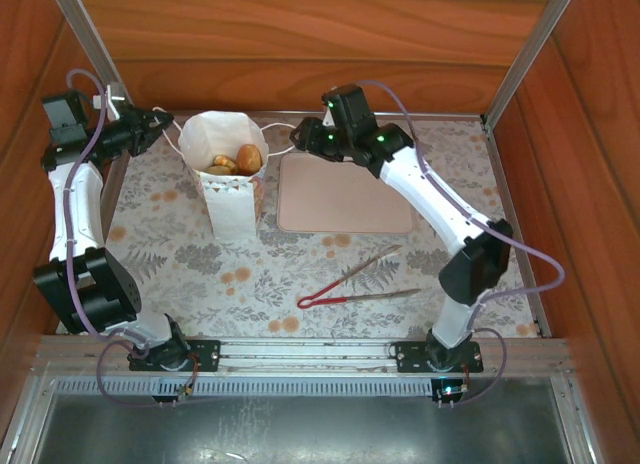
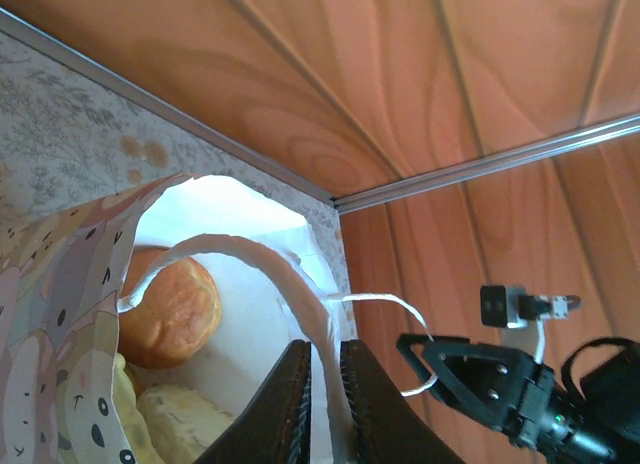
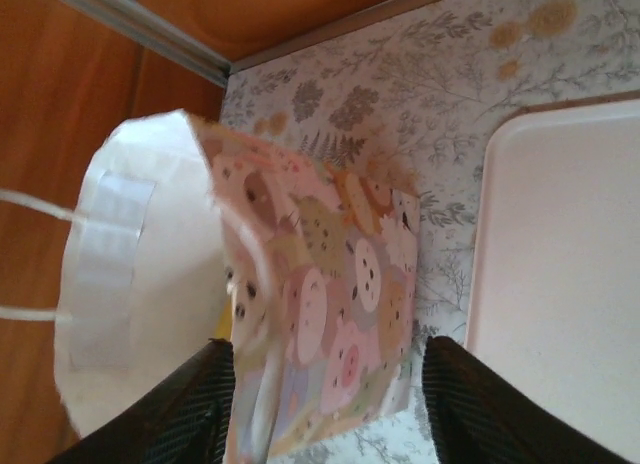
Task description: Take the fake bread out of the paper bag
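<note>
The paper bag [image 1: 232, 199] stands upright, long axis vertical, mouth upward, far left on the table [image 1: 200, 274], fake bread [image 1: 240, 161] inside. The left gripper [image 2: 323, 354] is clamped on its white handle; the right gripper [image 3: 325, 359] straddles the other handle, fingers apart.

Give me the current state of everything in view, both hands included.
paper bag, upright, mouth open.
fake bread, inside the bag, none out yet.
left hand, shut on the bag handle.
right hand, open, one finger on either side of the bag's other handle.
tray, lying flat, empty.
tongs, lying loose, arms apart.
</note>
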Robot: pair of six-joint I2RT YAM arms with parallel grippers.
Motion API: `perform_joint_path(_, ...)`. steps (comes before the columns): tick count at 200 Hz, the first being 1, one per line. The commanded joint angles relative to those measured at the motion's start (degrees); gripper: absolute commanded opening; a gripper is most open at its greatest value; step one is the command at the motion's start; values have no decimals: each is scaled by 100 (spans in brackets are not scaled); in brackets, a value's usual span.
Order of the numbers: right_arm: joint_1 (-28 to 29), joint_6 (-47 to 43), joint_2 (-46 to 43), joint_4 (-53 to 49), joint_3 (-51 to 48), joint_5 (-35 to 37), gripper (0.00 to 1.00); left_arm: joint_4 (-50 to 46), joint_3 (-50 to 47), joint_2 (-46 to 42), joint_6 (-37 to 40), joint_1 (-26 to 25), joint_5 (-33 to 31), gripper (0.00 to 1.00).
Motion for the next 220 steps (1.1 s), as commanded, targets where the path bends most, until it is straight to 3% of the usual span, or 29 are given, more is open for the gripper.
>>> perform_joint_path(1, -107, -518, 413, -704, 753, -220, 30, -12, 135, -21, 47, -17, 101, 11)
perform_joint_path(38, -126, -597, 1025, -1279, 1665, -584, 1, -11, 385, -32, 3, 68, -100, 2)
perform_joint_path(88, -66, -366, 1526, -995, 2038, -1227, 0, -145, 963, -48, 215, 266, -524, 2)
perform_joint_path(123, 111, -47, 2005, -481, 2256, -1796, 0, -1160, 1624, 87, 968, 516, -1041, 2)
perform_joint_path(160, 294, 159, 2499, -474, 2565, -1986, 0, -1663, 1652, 53, 1614, 594, -1363, 2)
perform_joint_path(187, 310, 191, 2362, -394, 2060, -1988, 0, -1673, 1264, -58, 1973, 448, -1185, 2)
perform_joint_path(220, 277, 177, 1852, 72, 803, -1773, 0, -1672, 968, -10, 2184, -157, -1120, 1)
